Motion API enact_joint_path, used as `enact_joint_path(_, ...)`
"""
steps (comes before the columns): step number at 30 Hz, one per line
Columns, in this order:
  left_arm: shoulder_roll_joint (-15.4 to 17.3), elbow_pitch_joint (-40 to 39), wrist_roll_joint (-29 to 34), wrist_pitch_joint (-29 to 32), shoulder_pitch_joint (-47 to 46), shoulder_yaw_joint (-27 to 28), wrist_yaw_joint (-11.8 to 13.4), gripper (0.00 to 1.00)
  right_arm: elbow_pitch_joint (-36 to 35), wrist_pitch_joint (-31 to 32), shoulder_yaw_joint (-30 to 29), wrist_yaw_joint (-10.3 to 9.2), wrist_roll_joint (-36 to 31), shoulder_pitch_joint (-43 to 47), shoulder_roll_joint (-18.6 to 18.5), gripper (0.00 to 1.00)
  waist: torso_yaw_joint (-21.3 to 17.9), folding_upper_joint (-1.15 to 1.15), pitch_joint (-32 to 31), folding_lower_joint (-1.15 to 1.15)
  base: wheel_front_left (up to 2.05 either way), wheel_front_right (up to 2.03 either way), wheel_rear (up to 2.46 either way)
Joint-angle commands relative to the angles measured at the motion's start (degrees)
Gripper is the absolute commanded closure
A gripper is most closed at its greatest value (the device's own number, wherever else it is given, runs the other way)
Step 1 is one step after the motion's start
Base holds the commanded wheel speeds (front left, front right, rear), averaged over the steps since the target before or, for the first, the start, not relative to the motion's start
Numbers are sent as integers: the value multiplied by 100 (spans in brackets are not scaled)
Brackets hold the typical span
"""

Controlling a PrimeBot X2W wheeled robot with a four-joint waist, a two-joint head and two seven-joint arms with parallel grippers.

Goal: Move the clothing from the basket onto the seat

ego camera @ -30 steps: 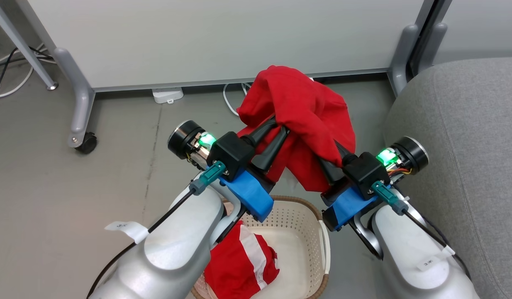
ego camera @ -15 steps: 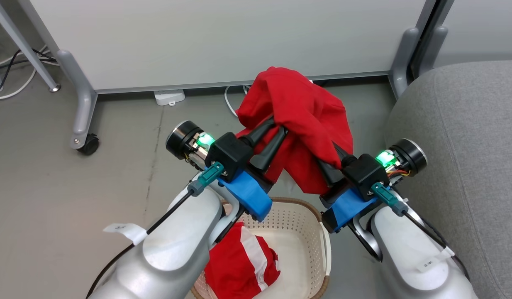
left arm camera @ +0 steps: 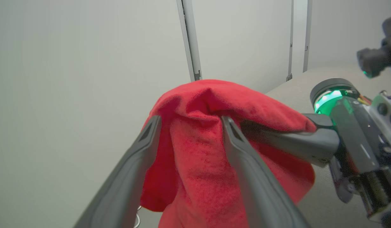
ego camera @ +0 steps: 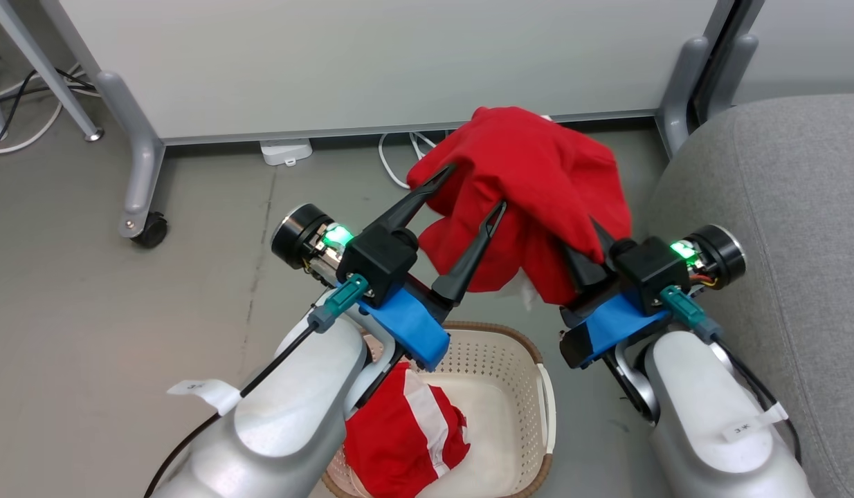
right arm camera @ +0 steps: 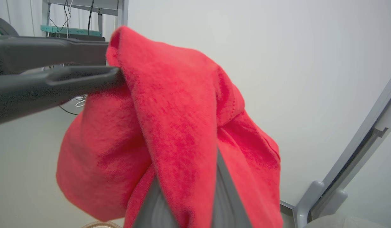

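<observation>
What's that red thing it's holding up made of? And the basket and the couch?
The plain red garment looks like soft, matte, slightly fuzzy fabric, perhaps fleece or cotton; it drapes in loose folds. The basket seems cream plastic, punched with holes, its rim brown and woven-looking. The couch appears covered in grey matte cloth with a stitched seam.

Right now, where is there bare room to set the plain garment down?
The sofa's grey cushion, at the far right, is bare as far as seen. The basket's right half, beside the striped garment, is free too. Crowded: ahead of the basket, where the open left tool straddles the plain garment.
</observation>
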Motion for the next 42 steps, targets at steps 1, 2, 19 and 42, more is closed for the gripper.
enact_joint_path(1, 33, -34, 21, -16, 64, 53, 6, 0, -41, -22, -66, 3, 12, 58, 15, 100, -15, 0, 22, 0, 0, 0, 0)
enact_joint_path(2, 48, -56, 32, -16, 85, 79, 12, 0, -50, -23, -128, 3, 19, 74, 14, 100, -29, 0, 36, 0, 0, 0, 0)
enact_joint_path(19, 141, -286, 264, -16, 365, 279, 36, 0, -581, -24, -903, 3, 31, 443, -16, 100, -909, 0, 280, 0, 0, 0, 0)
enact_joint_path(42, 84, -173, 385, -16, 137, -176, -57, 0, -1364, -23, -1672, 3, 288, 1190, 62, 100, -2246, 0, 649, 0, 0, 0, 0)
